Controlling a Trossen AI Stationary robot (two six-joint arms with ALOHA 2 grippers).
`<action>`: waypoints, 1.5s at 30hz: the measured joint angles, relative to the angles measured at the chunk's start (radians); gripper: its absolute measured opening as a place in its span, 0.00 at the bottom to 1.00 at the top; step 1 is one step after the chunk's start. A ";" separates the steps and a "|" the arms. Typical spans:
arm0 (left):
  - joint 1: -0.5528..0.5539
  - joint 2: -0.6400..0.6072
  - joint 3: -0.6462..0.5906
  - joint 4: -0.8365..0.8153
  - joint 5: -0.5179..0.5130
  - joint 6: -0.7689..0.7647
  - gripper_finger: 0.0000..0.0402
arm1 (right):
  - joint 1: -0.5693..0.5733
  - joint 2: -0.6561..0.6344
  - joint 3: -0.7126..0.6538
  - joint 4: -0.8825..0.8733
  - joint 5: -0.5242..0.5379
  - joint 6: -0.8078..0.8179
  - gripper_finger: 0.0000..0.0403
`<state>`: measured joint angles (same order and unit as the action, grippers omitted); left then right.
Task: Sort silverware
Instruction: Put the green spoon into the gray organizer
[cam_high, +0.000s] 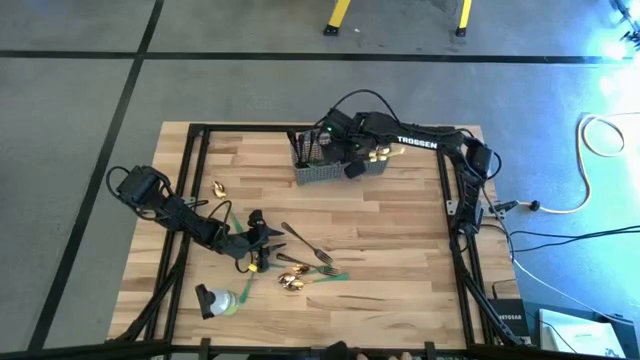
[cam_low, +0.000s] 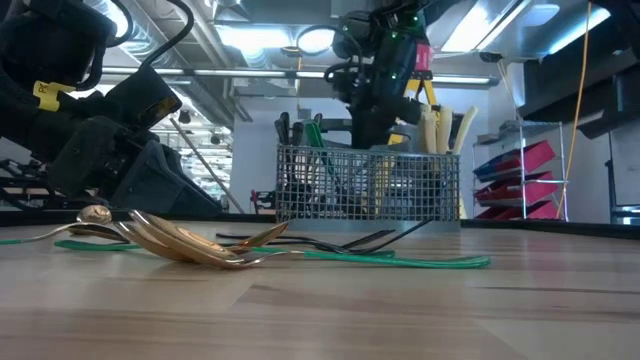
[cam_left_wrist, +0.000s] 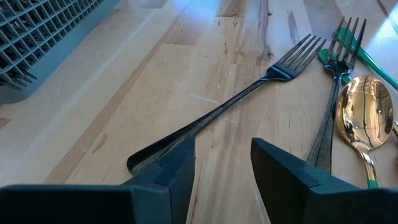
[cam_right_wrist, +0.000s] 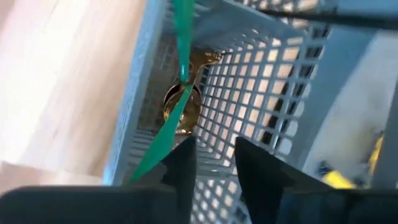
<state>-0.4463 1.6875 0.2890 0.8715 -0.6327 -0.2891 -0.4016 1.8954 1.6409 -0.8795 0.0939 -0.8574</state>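
Note:
Dark forks (cam_high: 303, 243) and gold spoons (cam_high: 292, 281) lie flat on the wooden table (cam_high: 400, 250), some with green tape strips (cam_low: 400, 260). My left gripper (cam_left_wrist: 222, 165) is open, low over the table at the handle end of one dark fork (cam_left_wrist: 236, 102). The fork's handle end (cam_left_wrist: 135, 163) lies just beside one finger (cam_left_wrist: 180, 163). My right gripper (cam_right_wrist: 214, 163) is open above the grey mesh basket (cam_high: 335, 168), with nothing between its fingers. Below it a gold spoon (cam_right_wrist: 183, 106) with a green strip (cam_right_wrist: 163, 134) rests inside a basket compartment. My left gripper has one finger right at the dark fork's handle end (cam_left_wrist: 135, 163); whether it touches the fork, I cannot tell. The fork lies flat on the table, its tines pointing away from the fingers.
The basket (cam_low: 368, 185) at the table's far side holds dark handles (cam_high: 305, 145), gold spoons (cam_high: 380, 153) and cream-handled knives (cam_low: 440, 130). One gold spoon (cam_high: 219, 187) lies apart at the left. A black and pale-green object (cam_high: 215, 300) sits near the front left. Black frame rails (cam_high: 445, 200) edge the table.

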 joint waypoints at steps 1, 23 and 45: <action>0.000 0.000 0.000 0.000 0.000 -0.001 0.35 | -0.007 0.000 0.000 0.000 -0.024 0.041 0.28; 0.000 0.000 0.000 0.000 0.000 0.000 0.35 | -0.029 0.006 0.011 -0.059 -0.186 0.296 0.45; 0.000 0.000 0.000 0.000 0.000 0.001 0.35 | -0.029 0.038 0.011 -0.158 -0.118 0.190 0.45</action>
<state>-0.4465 1.6875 0.2890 0.8718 -0.6330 -0.2886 -0.4308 1.9334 1.6516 -1.0371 -0.0240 -0.6677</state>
